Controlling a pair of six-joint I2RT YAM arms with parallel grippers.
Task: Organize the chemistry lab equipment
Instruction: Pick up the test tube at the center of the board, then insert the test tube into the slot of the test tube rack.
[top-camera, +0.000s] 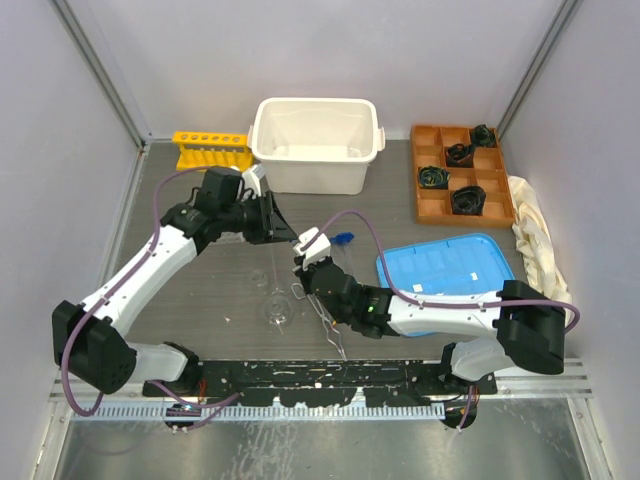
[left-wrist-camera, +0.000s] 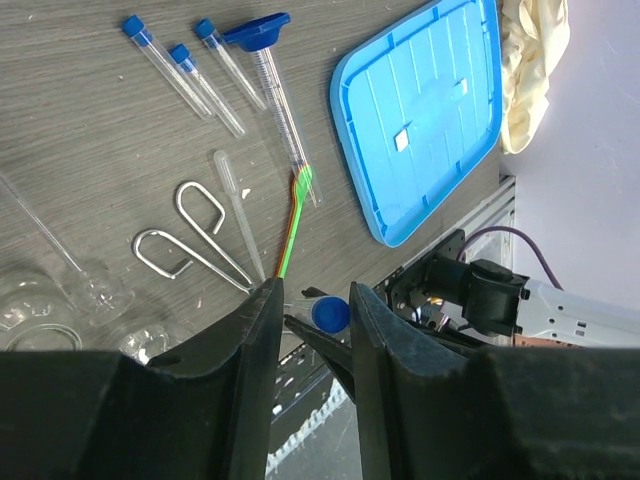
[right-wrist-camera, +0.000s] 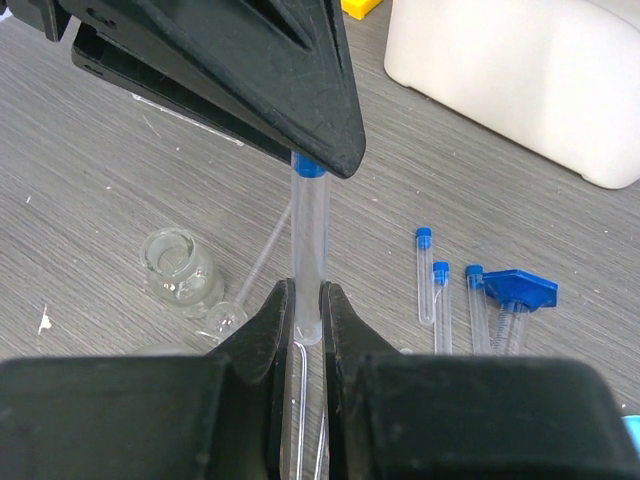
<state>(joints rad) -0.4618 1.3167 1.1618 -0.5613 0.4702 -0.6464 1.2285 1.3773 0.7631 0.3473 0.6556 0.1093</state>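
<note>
A grey wood-grain tabletop (top-camera: 395, 190) fills the middle of the overhead view, closed in on three sides by plain pale panels: a back wall (top-camera: 320, 50), a left wall (top-camera: 50, 150) and a right wall (top-camera: 600, 120). Slanting aluminium posts mark the back corners, one on the left (top-camera: 100, 70) and one on the right (top-camera: 540, 60). Along the near edge runs a white toothed strip (top-camera: 300, 408), with a brushed metal sheet (top-camera: 320, 450) below it. The light is soft and even, with only faint shadows

No writing or number can be read anywhere. Two small white stickers (left-wrist-camera: 402, 140) on the blue lid (left-wrist-camera: 430, 190) show no legible print.
</note>
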